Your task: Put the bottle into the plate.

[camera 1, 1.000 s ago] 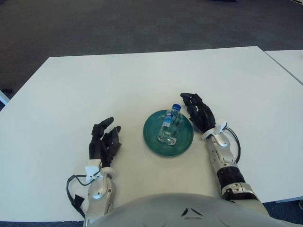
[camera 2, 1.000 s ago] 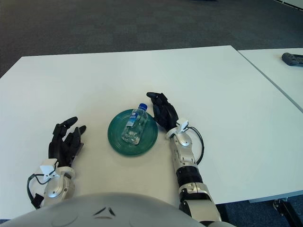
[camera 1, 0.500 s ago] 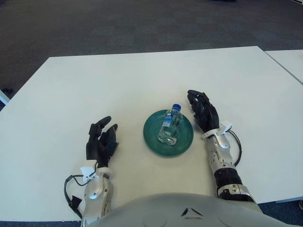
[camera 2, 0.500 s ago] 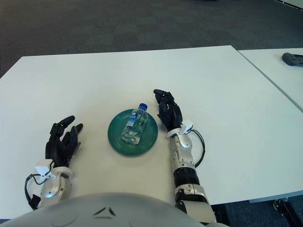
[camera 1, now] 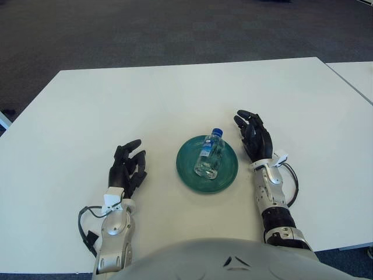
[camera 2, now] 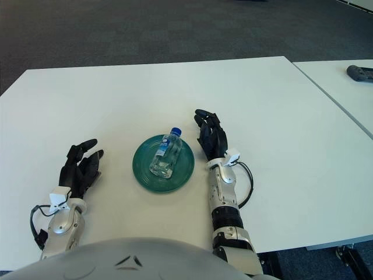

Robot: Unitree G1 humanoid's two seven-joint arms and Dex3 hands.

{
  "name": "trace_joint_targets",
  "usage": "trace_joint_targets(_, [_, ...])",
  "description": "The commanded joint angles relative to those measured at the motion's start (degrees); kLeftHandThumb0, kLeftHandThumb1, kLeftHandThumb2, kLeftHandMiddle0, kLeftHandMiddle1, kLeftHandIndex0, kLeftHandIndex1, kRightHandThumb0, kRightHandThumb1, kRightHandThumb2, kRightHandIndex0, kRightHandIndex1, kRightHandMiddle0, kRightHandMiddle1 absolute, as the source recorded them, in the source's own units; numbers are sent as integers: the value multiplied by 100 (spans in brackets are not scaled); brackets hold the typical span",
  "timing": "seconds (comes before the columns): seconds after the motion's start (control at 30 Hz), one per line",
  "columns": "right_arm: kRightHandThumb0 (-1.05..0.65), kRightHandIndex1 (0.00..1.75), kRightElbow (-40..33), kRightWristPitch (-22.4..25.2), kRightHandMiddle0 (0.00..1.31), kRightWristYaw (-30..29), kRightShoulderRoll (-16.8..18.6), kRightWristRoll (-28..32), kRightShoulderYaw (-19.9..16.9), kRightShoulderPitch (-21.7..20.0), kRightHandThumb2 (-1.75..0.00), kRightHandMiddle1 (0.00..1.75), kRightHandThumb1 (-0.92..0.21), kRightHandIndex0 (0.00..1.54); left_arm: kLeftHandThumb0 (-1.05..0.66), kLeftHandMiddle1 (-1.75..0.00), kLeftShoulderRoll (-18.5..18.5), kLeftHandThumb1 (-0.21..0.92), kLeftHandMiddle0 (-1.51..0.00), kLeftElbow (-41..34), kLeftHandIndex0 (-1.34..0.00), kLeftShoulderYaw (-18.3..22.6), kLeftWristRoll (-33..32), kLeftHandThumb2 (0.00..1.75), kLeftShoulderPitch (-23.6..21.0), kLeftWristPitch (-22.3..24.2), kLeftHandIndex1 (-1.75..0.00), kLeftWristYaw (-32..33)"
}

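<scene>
A clear plastic bottle (camera 1: 210, 156) with a blue cap lies on its side in the green plate (camera 1: 225, 177) near the table's front middle; it also shows in the right eye view (camera 2: 164, 154). My right hand (camera 1: 255, 137) is just right of the plate, fingers spread, apart from the bottle and holding nothing. My left hand (camera 1: 127, 167) hovers just above the table left of the plate, fingers relaxed and empty.
The white table (camera 1: 145, 105) stretches away behind the plate. A second white table (camera 2: 349, 93) stands to the right with a dark object (camera 2: 360, 72) on it. Dark carpet lies beyond the far edge.
My right hand has drawn back from the plate's right rim, moving right and a little away from the bottle. My left hand shifted slightly. The bottle stays in the plate.
</scene>
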Motion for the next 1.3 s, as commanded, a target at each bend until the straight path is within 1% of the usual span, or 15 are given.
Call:
trace_joint_targets(0.0, [-63, 77, 247, -169, 28, -112, 257, -6, -15, 293, -73, 109, -82, 62, -63, -45, 118, 92, -51, 97, -22, -38, 158, 73, -145, 63, -88, -87])
trace_joint_targets(0.23, [-61, 80, 278, -295, 28, -230, 319, -42, 20, 324, -77, 111, -80, 60, -64, -37, 137, 92, -50, 234, -16, -78, 164, 77, -277, 48, -88, -143])
trace_joint_targets(0.33, [-61, 82, 271, -308, 28, -236, 323, -42, 52, 345, -77, 111, -81, 59, -65, -32, 148, 92, -50, 301, -14, -90, 176, 75, -312, 21, -88, -147])
trace_joint_targets(0.5, [-61, 82, 247, -312, 26, -284, 298, -115, 109, 384, -75, 110, -83, 58, -64, -28, 156, 92, -49, 362, -12, -92, 168, 75, -343, 30, -88, -151])
trace_joint_targets(0.73, [-64, 79, 224, -289, 25, -278, 287, -157, 168, 417, -78, 109, -81, 59, -62, -27, 120, 92, -52, 405, -12, -64, 81, 76, -362, 15, -88, -152])
trace_joint_targets(1.0, [-66, 76, 232, -293, 25, -218, 259, -131, 203, 423, -75, 110, -83, 58, -59, -25, 111, 92, -53, 495, -13, -61, 122, 83, -413, -57, -88, -113])
trace_joint_targets(1.27, [-67, 76, 220, -321, 24, -188, 243, -137, 220, 433, -71, 109, -86, 59, -57, -25, 108, 92, -57, 552, -16, -60, 113, 84, -413, -189, -89, -121])
